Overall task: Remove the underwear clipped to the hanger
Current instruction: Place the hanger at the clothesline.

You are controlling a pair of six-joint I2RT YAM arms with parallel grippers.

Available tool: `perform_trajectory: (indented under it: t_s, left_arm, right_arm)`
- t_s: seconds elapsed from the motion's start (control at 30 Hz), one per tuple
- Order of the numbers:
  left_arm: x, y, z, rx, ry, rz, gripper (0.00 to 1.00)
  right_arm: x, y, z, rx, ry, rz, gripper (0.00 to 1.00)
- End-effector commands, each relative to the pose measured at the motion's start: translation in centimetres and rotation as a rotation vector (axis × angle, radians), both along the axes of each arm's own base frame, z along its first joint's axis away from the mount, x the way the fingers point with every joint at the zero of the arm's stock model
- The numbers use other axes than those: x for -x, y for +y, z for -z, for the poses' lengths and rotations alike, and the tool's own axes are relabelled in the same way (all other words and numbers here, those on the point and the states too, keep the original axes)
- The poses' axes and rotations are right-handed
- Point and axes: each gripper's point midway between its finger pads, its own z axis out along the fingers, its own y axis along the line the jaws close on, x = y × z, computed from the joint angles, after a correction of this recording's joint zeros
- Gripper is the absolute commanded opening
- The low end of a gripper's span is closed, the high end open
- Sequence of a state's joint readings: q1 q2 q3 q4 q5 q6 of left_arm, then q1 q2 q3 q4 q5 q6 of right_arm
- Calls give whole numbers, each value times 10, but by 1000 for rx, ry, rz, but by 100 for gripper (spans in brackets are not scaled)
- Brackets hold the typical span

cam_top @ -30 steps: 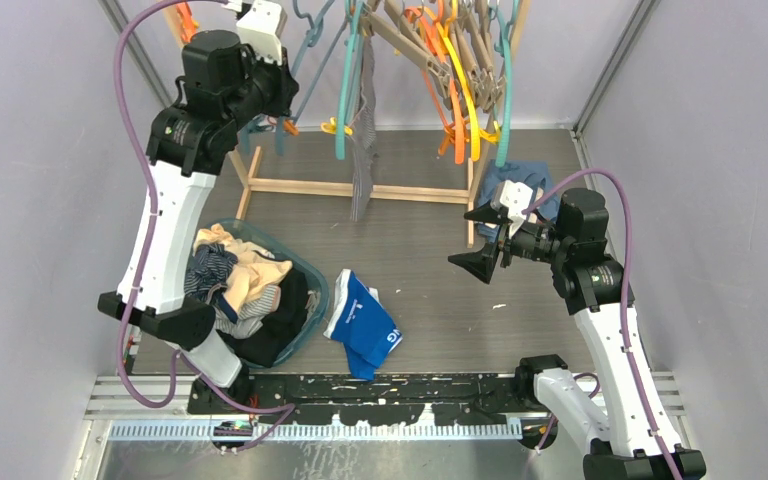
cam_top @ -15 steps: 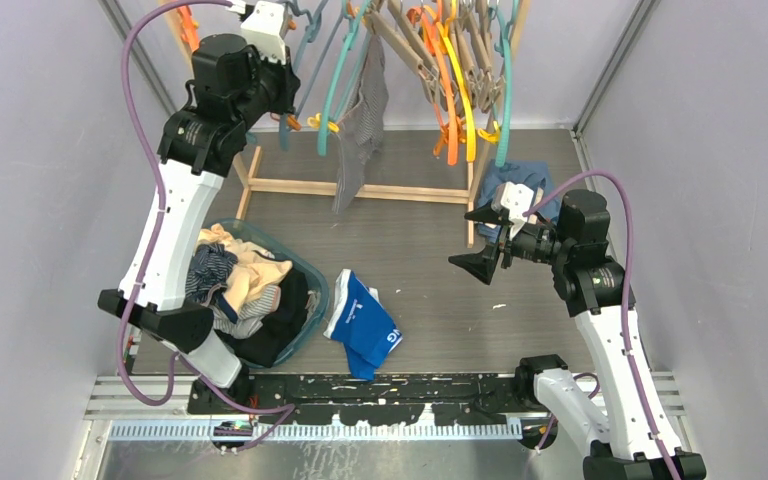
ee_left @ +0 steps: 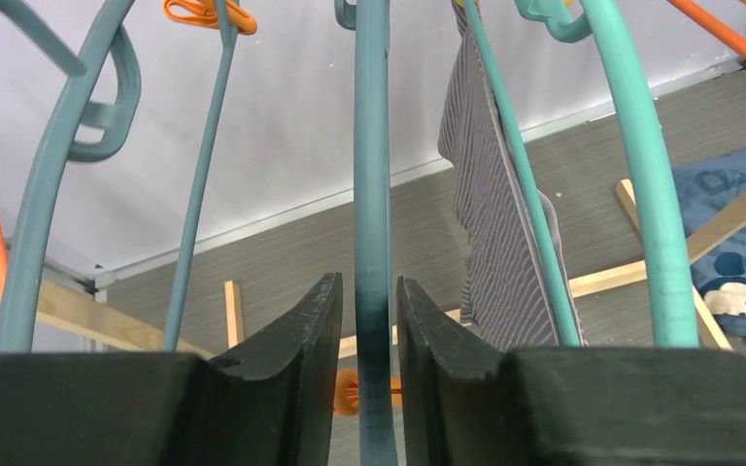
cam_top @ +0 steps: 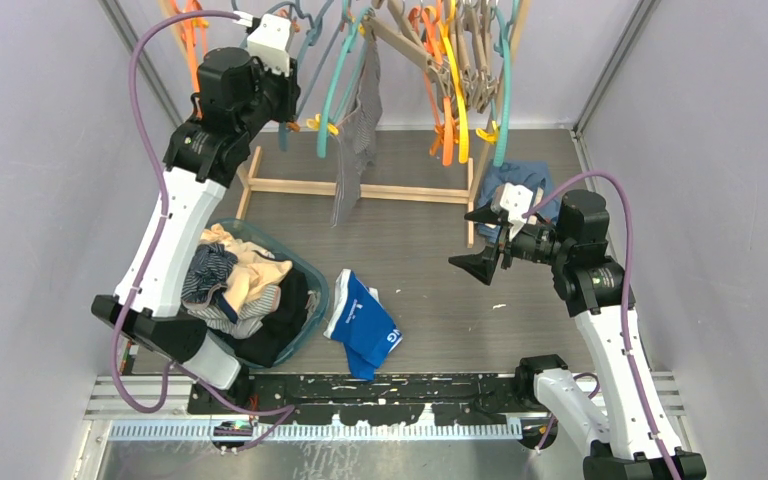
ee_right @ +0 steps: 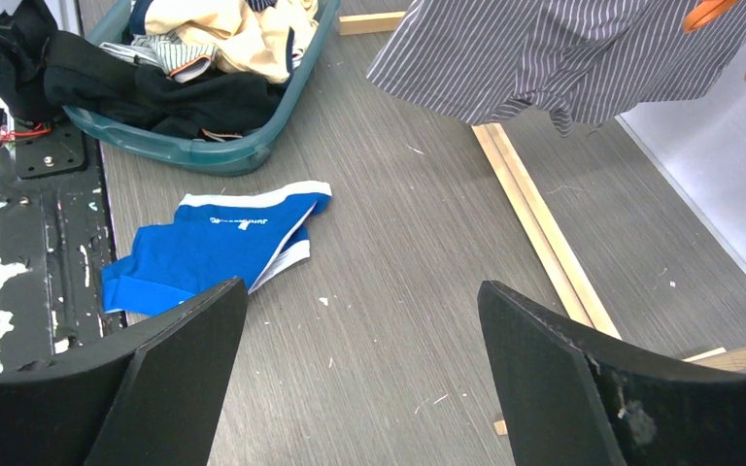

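A navy pinstriped underwear (cam_top: 353,140) (ee_left: 491,223) (ee_right: 544,49) hangs clipped to a teal hanger (cam_top: 328,100) on the rack at the back. My left gripper (cam_top: 295,95) (ee_left: 369,311) is up among the hangers. A dark teal hanger bar (ee_left: 372,194) runs between its fingers with a thin gap on each side, so the jaws are slightly open and grip nothing. My right gripper (cam_top: 475,240) (ee_right: 362,301) hovers wide open and empty over the floor, right of centre. A bright blue underwear (cam_top: 365,320) (ee_right: 204,257) lies flat on the floor.
A teal basket (cam_top: 315,290) (ee_right: 204,155) full of garments sits at the left. The wooden rack base (cam_top: 360,188) crosses the back, with several orange, teal and wooden hangers (cam_top: 460,80) above. A blue cartoon-printed garment (cam_top: 520,180) (ee_left: 738,252) lies behind the right gripper.
My left gripper shifted a little right with the hangers, the pinstriped underwear swung left and tilted, and the left jaws loosened off the hanger bar. The right arm stayed still.
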State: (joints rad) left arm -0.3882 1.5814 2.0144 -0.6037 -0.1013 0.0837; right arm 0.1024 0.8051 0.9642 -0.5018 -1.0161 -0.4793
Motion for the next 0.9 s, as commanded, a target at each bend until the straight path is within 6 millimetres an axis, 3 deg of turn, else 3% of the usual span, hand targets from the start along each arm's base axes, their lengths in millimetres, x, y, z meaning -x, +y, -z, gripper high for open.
perform_trajectory:
  t_s: [0.0,0.17,0.33,0.37,0.43,0.63,0.87]
  left_arm:
    - [29,13,-47,16,-134,9,33]
    - [54,16,-52,19,-161,50,53]
    - [84,18,-43,-10,-152,116,71]
    - [100,22,-48,-12,-171,133,76]
    - [117,21,-36,-35,-154,178,83]
    - [174,14,21,-119,-32,374,99]
    - [239,-10,119,-211,192,752,100]
  right_arm:
    - [1,1,-1,0,-27,-18,95]
    - [-1,0,5,11,-17,-16,95]
    - [-5,-1,16,29,5,-11,95]
    - [-5,-2,20,36,11,-9,95]
    - [-8,-4,30,53,24,3,96]
    - [-15,-10,62,99,71,33,100]
    - [-20,-9,87,77,124,56,100]
